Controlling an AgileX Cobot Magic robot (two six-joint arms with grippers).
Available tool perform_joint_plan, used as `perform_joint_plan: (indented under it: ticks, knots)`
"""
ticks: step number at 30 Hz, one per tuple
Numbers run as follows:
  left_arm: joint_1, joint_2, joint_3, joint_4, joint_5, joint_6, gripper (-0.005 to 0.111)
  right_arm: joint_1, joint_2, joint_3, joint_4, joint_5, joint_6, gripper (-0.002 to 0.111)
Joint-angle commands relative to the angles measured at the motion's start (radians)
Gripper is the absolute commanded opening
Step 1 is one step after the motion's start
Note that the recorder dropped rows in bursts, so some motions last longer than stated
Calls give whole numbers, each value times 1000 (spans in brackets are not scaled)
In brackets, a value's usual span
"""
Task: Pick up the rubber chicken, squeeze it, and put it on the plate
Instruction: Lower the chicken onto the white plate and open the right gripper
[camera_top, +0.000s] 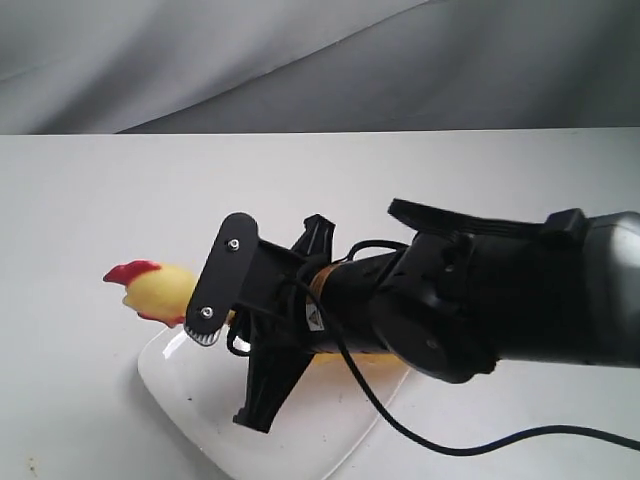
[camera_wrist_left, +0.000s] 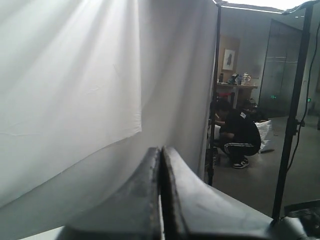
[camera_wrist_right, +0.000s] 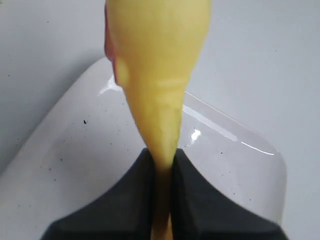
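The yellow rubber chicken (camera_top: 165, 290) hangs over the white speckled plate (camera_top: 190, 405), its red comb and beak sticking out past the plate's left rim. My right gripper (camera_wrist_right: 163, 162) is shut on the chicken (camera_wrist_right: 157, 65), pinching its body flat between the black fingers (camera_wrist_right: 192, 200), above the plate (camera_wrist_right: 60, 170). In the exterior view the right arm and gripper (camera_top: 275, 335) cover most of the chicken's body. The left gripper (camera_wrist_left: 161, 155) is shut with nothing in it, pointed away from the table at a white curtain.
A white tabletop (camera_top: 90, 200) spreads around the plate, with a grey backdrop behind. A black cable (camera_top: 480, 440) trails from the right arm over the table. The left wrist view shows a room with a crouching person (camera_wrist_left: 240, 132) and black stands.
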Motion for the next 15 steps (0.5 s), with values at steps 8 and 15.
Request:
perform_joint_plan:
  ticks: [8,15]
  knots:
    - [-4,-4,5,-3,9,20,1,1,102,-6,103,-35,1,55]
    - [-4,-4,38,-3,11,27,1,1,-7,-6,106,28,1,51]
